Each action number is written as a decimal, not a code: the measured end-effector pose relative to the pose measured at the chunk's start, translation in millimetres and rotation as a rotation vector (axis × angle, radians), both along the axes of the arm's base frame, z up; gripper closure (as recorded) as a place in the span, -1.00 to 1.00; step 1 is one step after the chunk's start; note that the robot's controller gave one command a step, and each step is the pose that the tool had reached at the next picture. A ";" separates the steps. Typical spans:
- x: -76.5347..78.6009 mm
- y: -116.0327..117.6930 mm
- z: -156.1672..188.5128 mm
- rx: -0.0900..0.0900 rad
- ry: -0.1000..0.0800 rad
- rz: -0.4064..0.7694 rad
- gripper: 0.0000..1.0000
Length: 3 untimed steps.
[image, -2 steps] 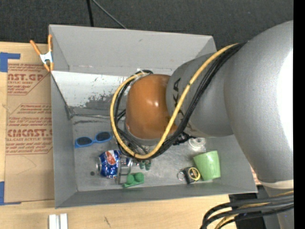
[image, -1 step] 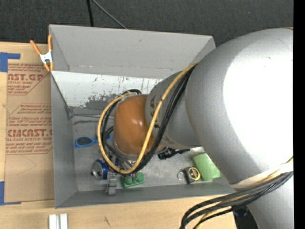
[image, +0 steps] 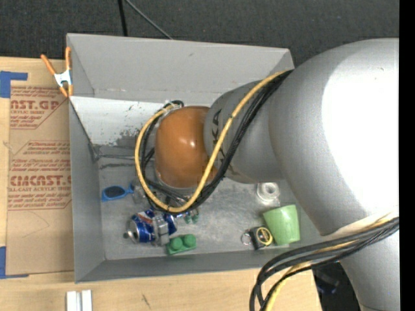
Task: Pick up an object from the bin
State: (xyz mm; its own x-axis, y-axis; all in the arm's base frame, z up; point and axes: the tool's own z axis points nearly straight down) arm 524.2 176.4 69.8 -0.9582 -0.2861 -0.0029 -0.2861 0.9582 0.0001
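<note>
Grey arm (image: 337,141) across the right, orange wrist cover (image: 178,144) low over the middle of the bin (image: 87,238), gripper (image: 174,206) beneath it, open or closed cannot be told, just above a crushed blue can (image: 146,227) beside a green block (image: 180,243) at the near wall.

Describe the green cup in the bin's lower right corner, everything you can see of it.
The green cup is pale green, plain and smooth, plastic by the look, a short, slightly tapered cylinder. It seems to lie tilted on the floor of the bin, near the lower right corner in the view; which end is open I cannot tell. A small black-and-yellow thing sits tight against its lower left side. A small white ring lies just above it, apart. The silver arm overhangs its right edge.
</note>
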 end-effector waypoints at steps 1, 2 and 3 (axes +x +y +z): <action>-0.1 0.9 1.0 0.002 0.000 0.000 1.00; 3.5 58.7 83.5 0.006 -0.007 0.083 1.00; 25.3 15.7 157.6 0.001 -0.009 0.084 1.00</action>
